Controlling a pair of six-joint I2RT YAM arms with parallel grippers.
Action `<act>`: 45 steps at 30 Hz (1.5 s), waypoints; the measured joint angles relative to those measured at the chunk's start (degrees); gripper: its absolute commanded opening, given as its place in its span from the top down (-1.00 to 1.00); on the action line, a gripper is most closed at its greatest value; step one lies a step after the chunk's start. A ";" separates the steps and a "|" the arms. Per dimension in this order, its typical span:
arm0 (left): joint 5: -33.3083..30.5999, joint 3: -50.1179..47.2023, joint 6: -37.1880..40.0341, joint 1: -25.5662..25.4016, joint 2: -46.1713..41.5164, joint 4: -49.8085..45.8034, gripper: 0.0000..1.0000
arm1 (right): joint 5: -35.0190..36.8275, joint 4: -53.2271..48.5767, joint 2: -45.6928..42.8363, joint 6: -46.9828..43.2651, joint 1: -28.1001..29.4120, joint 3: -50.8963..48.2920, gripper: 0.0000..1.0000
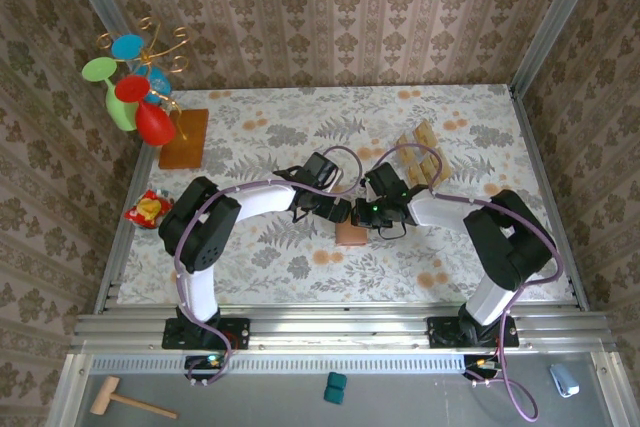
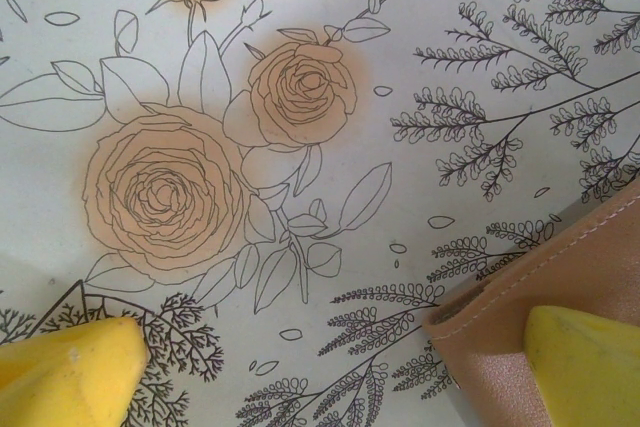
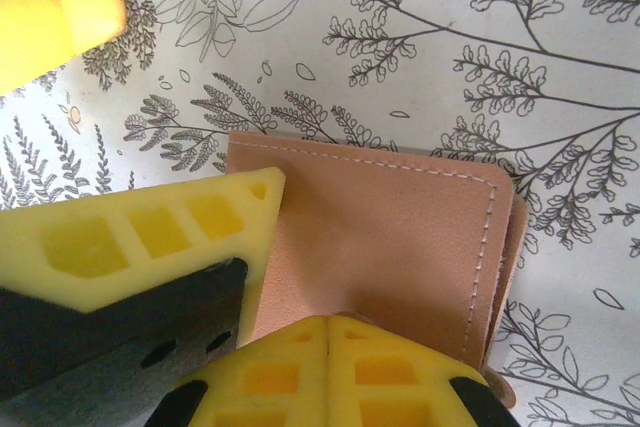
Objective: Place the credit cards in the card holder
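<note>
The card holder [image 1: 350, 235] is seen lying flat on the flower-printed desk [image 1: 250, 117], near the middle, where the two arms meet from either side. In the left wrist view the left tool [image 2: 330, 372] is held open, its yellow fingers [image 2: 70, 372] spread wide. One finger is over the bare desk, and the other is over the stitched corner of the card holder [image 2: 545, 287]. Whether that finger presses on the leather cannot be told.

In the right wrist view the right tool [image 3: 330, 332] is seen closed, its two yellow halves brought together along a narrow seam at the near edge of the card holder [image 3: 390, 237]. Whether anything is pinched there cannot be told. A layered edge of the holder is shown on its right side.

A light wooden rack is found well apart from the holder, towards the far right of the desk, beyond the right arm. A wooden board [image 1: 185, 139] is placed at the far left edge.
</note>
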 measured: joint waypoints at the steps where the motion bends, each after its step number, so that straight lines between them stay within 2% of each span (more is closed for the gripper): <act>1: 0.00 0.00 0.00 0.00 0.00 -0.02 -1.00 | -0.20 0.28 0.00 0.13 -0.09 -0.15 1.00; 6: -0.02 0.00 0.00 0.02 0.00 -0.02 -1.00 | -0.61 0.48 0.00 0.72 -0.15 -0.15 0.99; 9: -0.02 0.00 0.00 0.07 0.00 -0.02 -1.00 | -0.79 0.24 0.00 0.85 -0.15 0.07 0.84; 19: 1.53 -0.04 -0.92 0.98 -0.46 -0.13 -1.00 | -2.47 -3.30 -2.23 1.36 -0.57 1.03 0.03; 25: 2.01 -0.04 -2.34 2.64 -1.62 -1.16 -1.00 | -3.34 -6.12 -8.33 0.76 -0.31 2.45 -0.47; 27: 2.08 -0.04 -2.67 4.02 -2.91 -1.46 -1.00 | -3.15 -7.08 -11.91 0.79 -0.37 2.89 -0.95; 28: 2.14 -0.02 -2.84 4.68 -3.67 -1.55 -1.00 | -3.06 -7.56 -13.51 0.48 -0.59 2.97 -1.00; 32: 2.19 0.02 -3.48 7.74 -8.46 -2.14 -1.00 | -2.25 -10.19 -20.81 0.24 -2.93 2.69 -1.00; 37: 1.36 -1.60 -3.85 11.58 -17.94 -0.57 -1.00 | 0.50 -12.90 -30.99 -0.28 -9.81 -0.20 -1.00; 40: -1.73 -5.51 -3.58 13.31 -25.35 1.68 -1.00 | 5.70 -15.69 -36.48 -1.68 -13.38 -0.66 -1.00; 45: -8.17 -15.69 -1.66 16.11 -36.87 6.27 -1.00 | 18.95 -17.53 -43.32 -4.70 -17.14 -1.31 -1.00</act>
